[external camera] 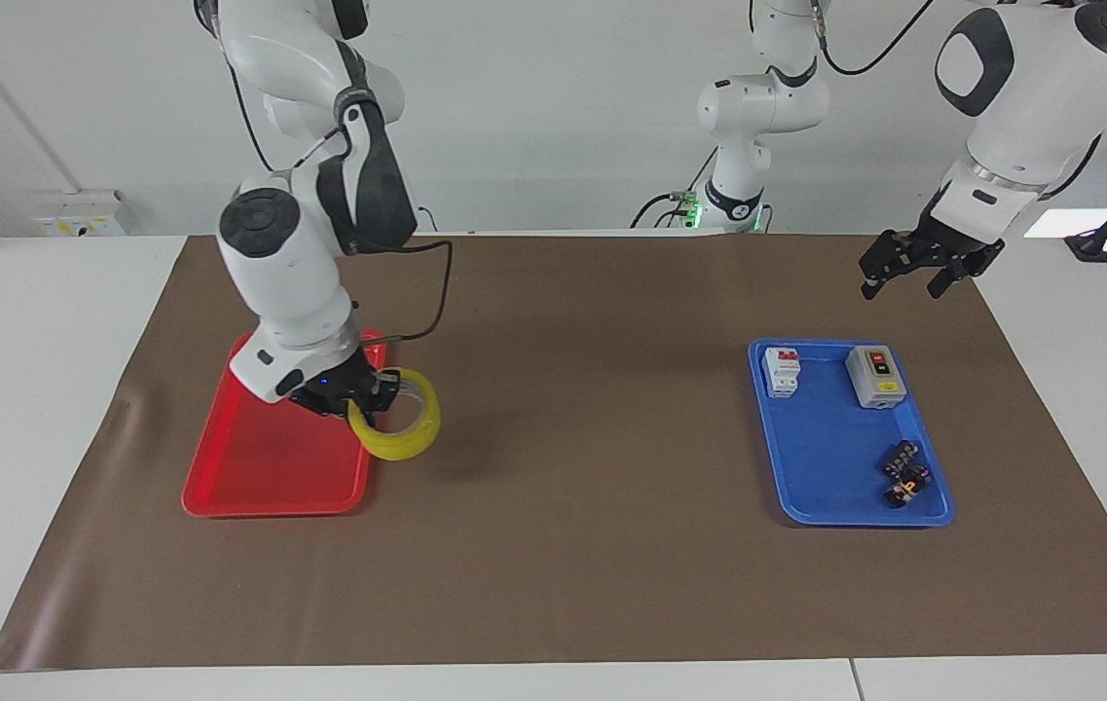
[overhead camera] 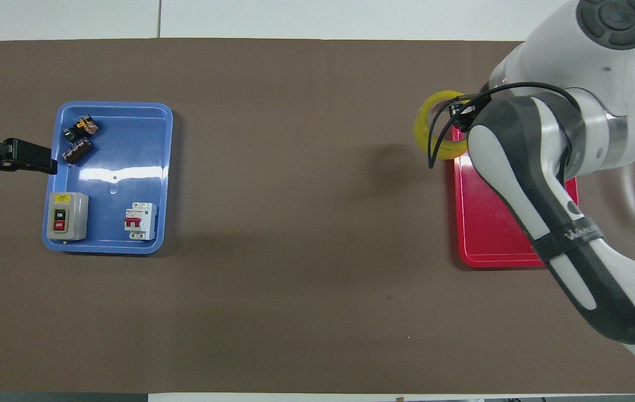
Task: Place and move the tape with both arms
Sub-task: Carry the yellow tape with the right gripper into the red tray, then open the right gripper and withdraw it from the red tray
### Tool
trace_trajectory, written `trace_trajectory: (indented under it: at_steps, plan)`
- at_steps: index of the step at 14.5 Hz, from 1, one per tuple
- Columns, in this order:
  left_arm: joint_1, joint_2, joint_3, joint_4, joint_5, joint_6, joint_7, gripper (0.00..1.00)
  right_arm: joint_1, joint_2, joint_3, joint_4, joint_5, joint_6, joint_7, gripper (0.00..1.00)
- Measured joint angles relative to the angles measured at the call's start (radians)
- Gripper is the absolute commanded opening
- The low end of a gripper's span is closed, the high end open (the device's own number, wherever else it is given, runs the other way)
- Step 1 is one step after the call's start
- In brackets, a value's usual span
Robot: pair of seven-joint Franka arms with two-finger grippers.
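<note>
The tape, a yellow roll, hangs tilted in the air with my right gripper shut on its rim. In the overhead view the tape and the right gripper are over the red tray's edge that faces the table's middle. The red tray is partly covered by the right arm in the overhead view. My left gripper waits open and holds nothing, raised by the blue tray's edge at the left arm's end; in the overhead view only its tip shows.
The blue tray holds a grey switch box, a white-and-red breaker and small dark parts. A brown mat covers the table under both trays.
</note>
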Motion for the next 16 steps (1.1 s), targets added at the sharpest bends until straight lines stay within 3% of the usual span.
trace_trajectory:
  at_steps: [4,10,16]
  plan:
    - [0.001,0.0,0.0,0.0,0.0,0.0,0.0,1.0,-0.117,-0.028,0.0,-0.068,0.0,-0.027,-0.164,0.0]
    - [0.005,0.0,0.006,0.0,0.0,0.0,0.0,1.0,-0.235,-0.121,0.0,-0.431,0.0,0.277,-0.38,0.0]
    - [0.005,0.0,0.006,0.0,0.0,0.0,0.0,1.0,-0.238,-0.16,0.007,-0.572,0.0,0.422,-0.394,0.0]
